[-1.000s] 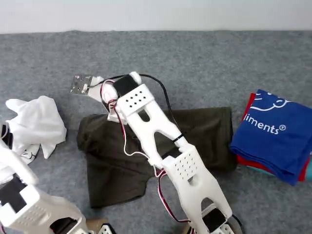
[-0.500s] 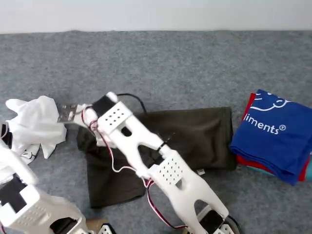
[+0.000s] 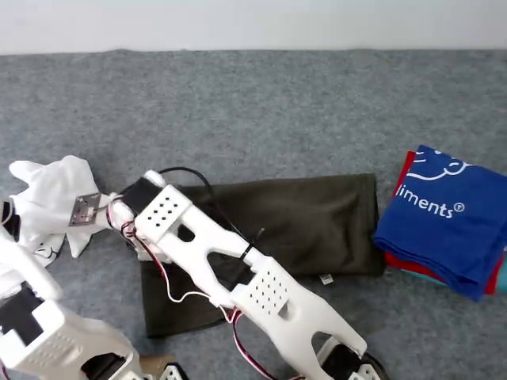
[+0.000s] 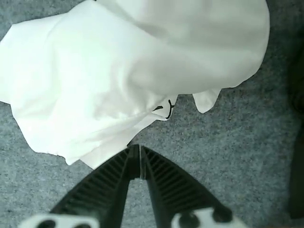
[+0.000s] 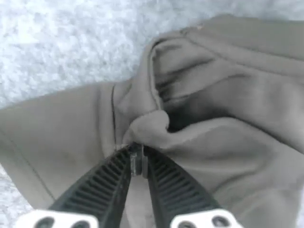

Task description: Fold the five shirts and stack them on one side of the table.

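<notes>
Our right pincer (image 5: 137,160) clamps a bunched fold of the olive shirt (image 5: 228,142), which lies in the middle of the bench (image 3: 277,103). Our left pincer (image 4: 140,159) is clenched just beside the crumpled white shirt (image 4: 118,71) at the left edge. We see folded shirts (image 3: 444,218) stacked at the right edge.

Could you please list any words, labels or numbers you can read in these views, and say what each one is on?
On the blue shirt: white lettering, cut off at the fold, no whole word reads.
On the dark green shirt: a small pale tag at its near edge, too small to read.
On the white shirt: a small black printed mark, not legible lettering.
</notes>
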{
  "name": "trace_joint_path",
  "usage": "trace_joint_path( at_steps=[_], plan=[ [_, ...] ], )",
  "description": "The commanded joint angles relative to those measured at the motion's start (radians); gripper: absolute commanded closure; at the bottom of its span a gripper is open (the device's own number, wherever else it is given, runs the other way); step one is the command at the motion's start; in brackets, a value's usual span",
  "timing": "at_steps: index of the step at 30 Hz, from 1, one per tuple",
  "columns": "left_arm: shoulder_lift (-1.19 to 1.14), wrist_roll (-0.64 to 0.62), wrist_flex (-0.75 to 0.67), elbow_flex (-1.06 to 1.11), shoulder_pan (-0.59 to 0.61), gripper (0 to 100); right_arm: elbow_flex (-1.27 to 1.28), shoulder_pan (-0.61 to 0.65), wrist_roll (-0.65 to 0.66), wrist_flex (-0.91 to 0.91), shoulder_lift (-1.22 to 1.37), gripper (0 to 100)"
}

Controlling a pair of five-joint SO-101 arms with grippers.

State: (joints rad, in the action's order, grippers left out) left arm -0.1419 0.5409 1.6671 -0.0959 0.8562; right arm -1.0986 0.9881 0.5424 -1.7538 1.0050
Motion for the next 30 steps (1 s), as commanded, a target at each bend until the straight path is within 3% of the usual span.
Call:
trace_joint_path(
  at_steps=[1, 12, 16, 22, 30],
  plan=[
    [0.008, -0.006, -0.015, -0.008, -0.009, 99, -0.066, -0.042, 0.014, 0.002, -0.094, 98.8],
    [0.008, -0.005, -0.015, -0.008, -0.008, 99, -0.066, 0.01, 0.017, 0.2, 0.012, 98.8],
    [0.008, -0.005, -0.015, -0.008, -0.006, 99, -0.104, 0.013, 0.015, 0.139, -0.005, 98.8],
    [0.008, -0.005, -0.015, -0.008, -0.008, 99, -0.233, -0.077, 0.011, -0.048, -0.039, 98.8],
    [0.008, -0.006, -0.035, -0.008, -0.011, 99, 0.066, -0.188, -0.041, -0.044, -0.159, 98.8]
  ],
)
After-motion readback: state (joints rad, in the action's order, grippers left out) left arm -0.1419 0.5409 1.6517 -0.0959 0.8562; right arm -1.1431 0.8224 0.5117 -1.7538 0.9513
